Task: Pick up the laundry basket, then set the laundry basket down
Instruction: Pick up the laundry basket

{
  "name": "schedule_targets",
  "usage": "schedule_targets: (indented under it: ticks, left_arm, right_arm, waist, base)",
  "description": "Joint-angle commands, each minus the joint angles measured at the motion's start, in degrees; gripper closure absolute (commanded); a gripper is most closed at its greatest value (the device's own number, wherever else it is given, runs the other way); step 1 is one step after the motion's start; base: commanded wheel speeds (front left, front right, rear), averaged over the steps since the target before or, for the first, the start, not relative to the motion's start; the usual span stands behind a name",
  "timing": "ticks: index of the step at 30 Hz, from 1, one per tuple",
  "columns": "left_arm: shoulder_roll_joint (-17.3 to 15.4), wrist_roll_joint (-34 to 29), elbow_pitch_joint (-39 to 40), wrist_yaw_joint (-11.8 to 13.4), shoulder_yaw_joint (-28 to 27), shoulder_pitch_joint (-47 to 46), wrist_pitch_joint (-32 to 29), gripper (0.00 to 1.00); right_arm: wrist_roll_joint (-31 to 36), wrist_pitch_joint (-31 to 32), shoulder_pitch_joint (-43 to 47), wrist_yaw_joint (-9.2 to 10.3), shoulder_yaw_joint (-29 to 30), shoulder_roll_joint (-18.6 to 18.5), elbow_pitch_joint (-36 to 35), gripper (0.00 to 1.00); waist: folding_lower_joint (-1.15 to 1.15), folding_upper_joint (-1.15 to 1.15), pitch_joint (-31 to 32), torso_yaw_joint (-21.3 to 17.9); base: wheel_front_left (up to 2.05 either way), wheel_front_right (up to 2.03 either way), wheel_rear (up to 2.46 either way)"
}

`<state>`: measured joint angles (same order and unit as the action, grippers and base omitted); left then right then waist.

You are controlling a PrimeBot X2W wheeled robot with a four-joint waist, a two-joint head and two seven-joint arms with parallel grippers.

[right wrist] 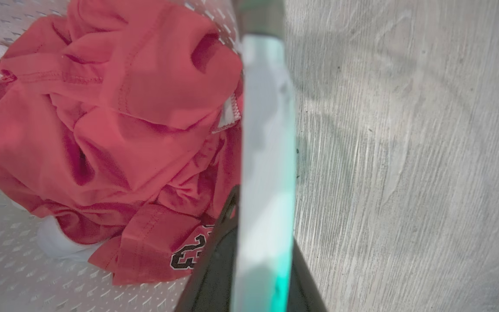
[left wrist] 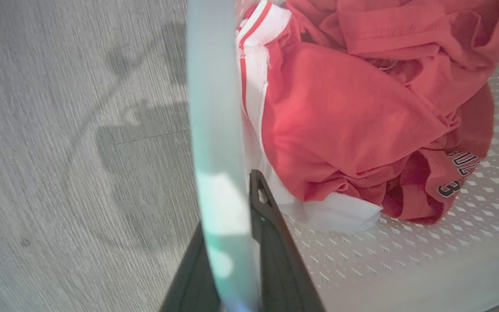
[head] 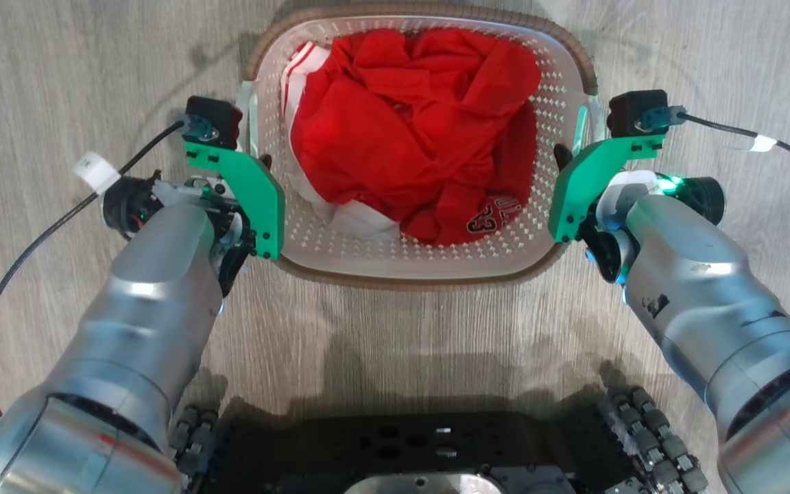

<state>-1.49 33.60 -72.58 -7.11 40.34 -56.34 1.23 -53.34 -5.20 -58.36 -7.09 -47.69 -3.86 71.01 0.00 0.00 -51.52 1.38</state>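
item: laundry basket (head: 395, 264), white perforated plastic with a brown woven-look rim, holding crumpled red and white clothes (head: 409, 130). location: between the two tools, apparently resting on the grey wood-look floor (head: 59, 68), just ahead of the robot's dark base (head: 409, 446), which lies behind both tools. left tool (left wrist: 228, 208): closed around the thin white left handle (left wrist: 215, 108), one dark finger (left wrist: 275, 242) on the inner side toward the clothes, the other on the outer side toward the floor. right tool (right wrist: 264, 221): closed the same way around the right handle (right wrist: 267, 108), clothes inward of it, bare floor outward. step in hand, as judged: both grips look made and the lift has yet to begin. handling notes: raise both tools together at the same rate so the rim keeps level and the clothes do not slide toward either tool; keep each handle seated deep between the fingers, since the strips look thin and may flex or slip toward the tips; hold the spacing between the tools constant so neither handle is pulled outward; lift slowly at first to check that both grips bear the load.
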Motion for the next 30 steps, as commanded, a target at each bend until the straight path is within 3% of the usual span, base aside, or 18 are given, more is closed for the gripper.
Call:
schedule_targets:
  ticks: [1,19,30]
  left_arm:
    - [-1.40,0.54,0.81,-0.37,0.63,1.95,-0.43,1.00]
    - [-1.39,9.45,2.84,-0.37,10.69,9.32,-7.31,1.00]
    - [-2.20,17.65,5.34,-0.37,16.43,16.80,-15.60,1.00]
  right_arm:
    - [-0.33,0.08,2.20,-0.40,-1.36,0.99,-0.34,1.00]
    - [-3.85,9.43,6.81,-0.40,-5.75,0.99,0.11,1.00]
    - [-8.26,17.02,14.82,-0.40,-8.11,0.99,-1.21,1.00]
  waist:
    - [0.00,0.00,0.53,0.04]
    - [0.00,0.00,14.98,0.55]
    - [0.00,0.00,30.64,1.31]
  base:
    - [0.00,0.00,0.00]
    - [0.00,0.00,0.00]
    - [0.00,0.00,0.00]
